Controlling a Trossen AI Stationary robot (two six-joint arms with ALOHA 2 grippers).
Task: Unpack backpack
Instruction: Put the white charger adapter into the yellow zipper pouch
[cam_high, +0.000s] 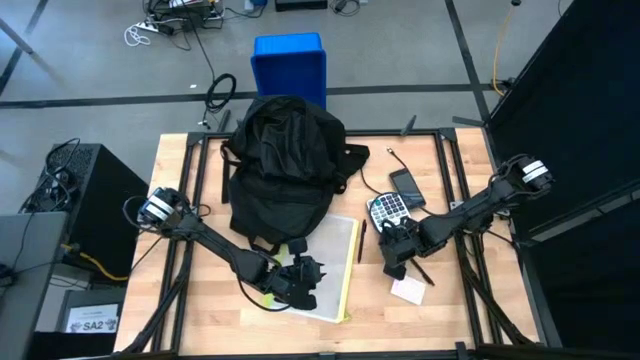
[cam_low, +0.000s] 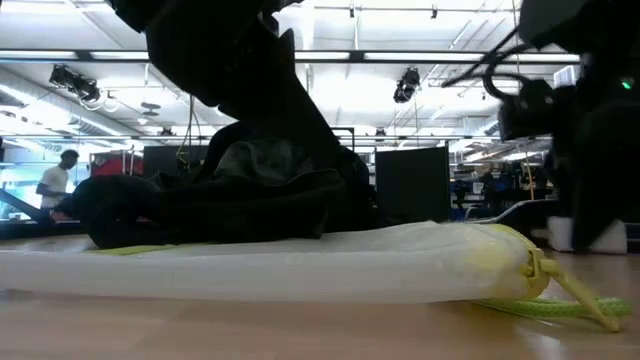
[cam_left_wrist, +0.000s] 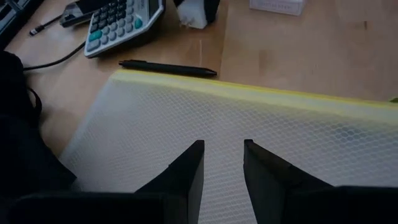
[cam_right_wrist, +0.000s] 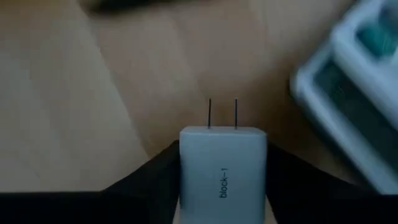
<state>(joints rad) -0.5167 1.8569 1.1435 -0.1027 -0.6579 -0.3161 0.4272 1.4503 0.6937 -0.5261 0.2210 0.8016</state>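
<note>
Right end effector clenched on a white wall charger, prongs pointing away from the wrist, held just above the tabletop. In the high view it sits right of centre, near a calculator and a phone, with a small white card just on its near side.

Left end effector released, fingers slightly parted with nothing between them, hovering over a translucent mesh pouch with a yellow zip edge. A black pen lies just beyond that edge.

Backpack lies at far centre of the tabletop, slumped and open, its near edge touching the pouch. Blue bin sits on the floor beyond the far edge.

Step in hand is likely setting the charger down among the unpacked items. To do it well: lower it onto bare wood between calculator and card, lay it flat rather than on its prongs, open only once it rests. Left arm should stay clear of the pouch edge until then.
</note>
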